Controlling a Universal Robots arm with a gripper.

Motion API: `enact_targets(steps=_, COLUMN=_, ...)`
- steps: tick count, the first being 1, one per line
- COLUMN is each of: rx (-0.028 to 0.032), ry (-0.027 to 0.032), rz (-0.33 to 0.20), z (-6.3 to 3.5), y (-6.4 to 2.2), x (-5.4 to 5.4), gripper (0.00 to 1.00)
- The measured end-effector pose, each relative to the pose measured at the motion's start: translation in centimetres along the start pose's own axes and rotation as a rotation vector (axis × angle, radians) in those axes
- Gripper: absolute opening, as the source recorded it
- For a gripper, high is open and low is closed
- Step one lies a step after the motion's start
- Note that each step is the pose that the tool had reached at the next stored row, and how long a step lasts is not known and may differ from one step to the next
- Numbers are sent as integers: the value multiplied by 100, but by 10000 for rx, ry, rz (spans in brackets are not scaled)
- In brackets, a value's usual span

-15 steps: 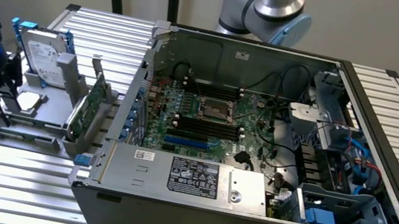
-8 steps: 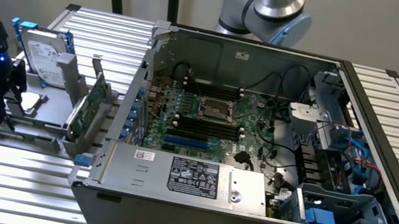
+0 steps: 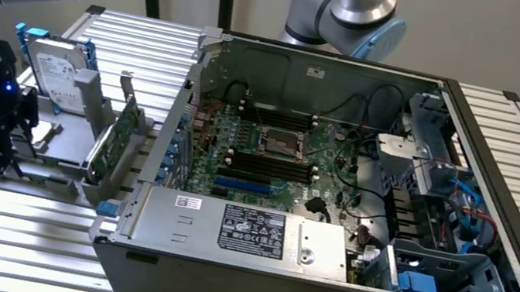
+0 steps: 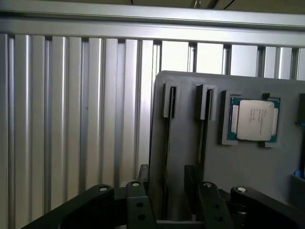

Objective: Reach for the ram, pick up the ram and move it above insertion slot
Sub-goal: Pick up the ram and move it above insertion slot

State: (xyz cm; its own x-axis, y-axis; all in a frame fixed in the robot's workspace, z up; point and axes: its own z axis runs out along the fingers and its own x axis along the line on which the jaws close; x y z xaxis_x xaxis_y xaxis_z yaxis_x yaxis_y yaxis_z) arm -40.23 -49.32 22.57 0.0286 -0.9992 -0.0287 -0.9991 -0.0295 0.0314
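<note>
Gripper (image 4: pixel 174 207) part open, holding nothing, straddling a groove in the grey holder (image 4: pixel 238 167). Ram (image 4: pixel 167 143) appears to stand edge-up in that groove, near the holder's processor chip (image 4: pixel 252 119). Judged light, stiff, brittle: grip lightly across its thickness at mid-length, off the contact edge.

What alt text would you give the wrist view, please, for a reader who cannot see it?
The open gripper hangs over a grey holder with two narrow slots, its fingers either side of one. A square processor sits in a recess of the holder, which rests on a ribbed metal table.
</note>
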Motion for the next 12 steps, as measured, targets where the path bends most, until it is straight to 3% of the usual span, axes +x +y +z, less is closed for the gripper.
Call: enact_targets(steps=12, rx=-4, ry=0, rz=0, z=216, y=-7, x=6, gripper=43)
